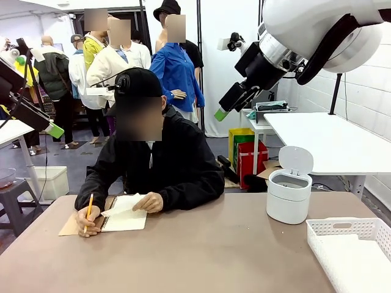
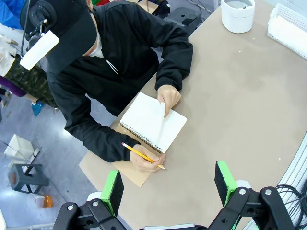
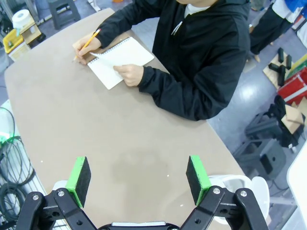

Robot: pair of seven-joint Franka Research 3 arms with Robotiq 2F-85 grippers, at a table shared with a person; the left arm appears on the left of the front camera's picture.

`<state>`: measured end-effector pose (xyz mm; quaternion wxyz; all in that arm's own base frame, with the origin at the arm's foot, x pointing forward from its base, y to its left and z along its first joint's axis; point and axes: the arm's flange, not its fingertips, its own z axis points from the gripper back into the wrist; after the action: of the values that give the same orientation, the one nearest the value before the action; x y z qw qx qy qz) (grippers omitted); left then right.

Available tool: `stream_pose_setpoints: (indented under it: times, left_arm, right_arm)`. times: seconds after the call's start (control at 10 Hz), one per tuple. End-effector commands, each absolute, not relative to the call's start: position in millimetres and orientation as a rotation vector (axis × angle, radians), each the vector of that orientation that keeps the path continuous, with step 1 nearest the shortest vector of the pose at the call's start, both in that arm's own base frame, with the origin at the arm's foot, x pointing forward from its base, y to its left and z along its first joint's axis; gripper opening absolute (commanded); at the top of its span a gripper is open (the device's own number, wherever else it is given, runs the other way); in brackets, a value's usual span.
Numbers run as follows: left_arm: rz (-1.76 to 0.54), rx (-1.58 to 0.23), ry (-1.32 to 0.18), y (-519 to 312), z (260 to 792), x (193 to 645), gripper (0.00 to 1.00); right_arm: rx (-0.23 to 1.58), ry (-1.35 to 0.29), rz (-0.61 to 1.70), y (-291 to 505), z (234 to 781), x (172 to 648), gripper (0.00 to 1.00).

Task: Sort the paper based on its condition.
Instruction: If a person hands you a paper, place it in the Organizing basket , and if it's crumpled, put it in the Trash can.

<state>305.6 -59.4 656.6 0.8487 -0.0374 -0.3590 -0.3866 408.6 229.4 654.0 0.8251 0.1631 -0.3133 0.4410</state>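
While a person's hand [image 1: 148,202] rests on the notebook [image 1: 125,215], the left gripper [image 2: 169,184] and right gripper [image 3: 138,173] hang spread, empty.

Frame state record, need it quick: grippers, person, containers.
left gripper: open, above table, empty
right gripper: open, above table, empty
person: pencil in one hand beside spiral notebook, other hand on its page
bin: white, lid up, table's right side
basket: white, near right corner
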Motion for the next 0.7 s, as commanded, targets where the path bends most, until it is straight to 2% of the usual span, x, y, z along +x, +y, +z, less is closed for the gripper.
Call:
stream_pose_setpoints:
  times: [0.0,0.6]
  left_arm:
    - [-0.815,-0.08,-0.757,-59.3,656.8,305.5,1.0]
    - [-0.815,-0.08,-0.757,-59.3,656.8,305.5,1.0]
  right_arm:
    - [0.336,-0.671,0.929,230.3,654.7,408.7,1.0]
    - [0.336,-0.671,0.929,230.3,654.7,408.7,1.0]
